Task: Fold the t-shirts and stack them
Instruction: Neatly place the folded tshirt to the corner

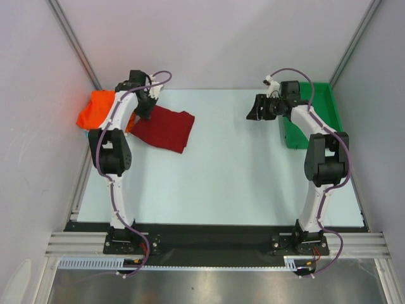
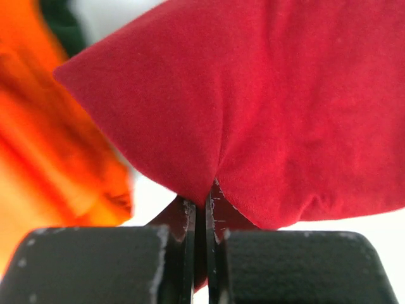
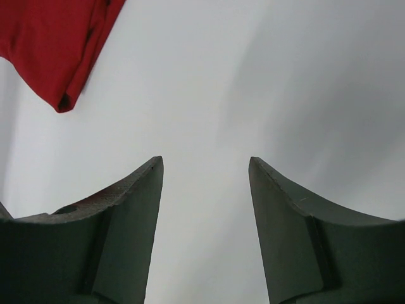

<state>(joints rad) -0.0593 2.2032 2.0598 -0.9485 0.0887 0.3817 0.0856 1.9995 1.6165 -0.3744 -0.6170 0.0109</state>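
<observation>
The pale table [image 1: 234,171] fills the middle of the top view. Most of its surface lies open, from the near edge by the arm bases up to the far wall and across the wide centre between the two arms.

The maroon t-shirt [image 1: 168,130] is on the far left part of the table, a folded slab whose right edge ends short of the centre line. Its far left corner is drawn up to the left gripper. The green plastic tray [image 1: 321,101] stands at the far right edge of the table, with the right arm crossing in front of it. The orange t-shirt [image 1: 95,109] is bunched in the far left corner against the side wall. It lies just beside the maroon one, and the left arm passes over it.

The left gripper [image 2: 201,206] has its fingers pressed together on a fold of the maroon t-shirt [image 2: 272,107], the cloth puckering into the pinch. The orange t-shirt [image 2: 50,158] shows blurred to its left.

The right gripper [image 3: 205,168] is spread wide with nothing between its fingers and hangs over bare table [image 3: 266,82]. One corner of the maroon t-shirt [image 3: 50,44] shows well apart from it, in the upper left of the right wrist view
</observation>
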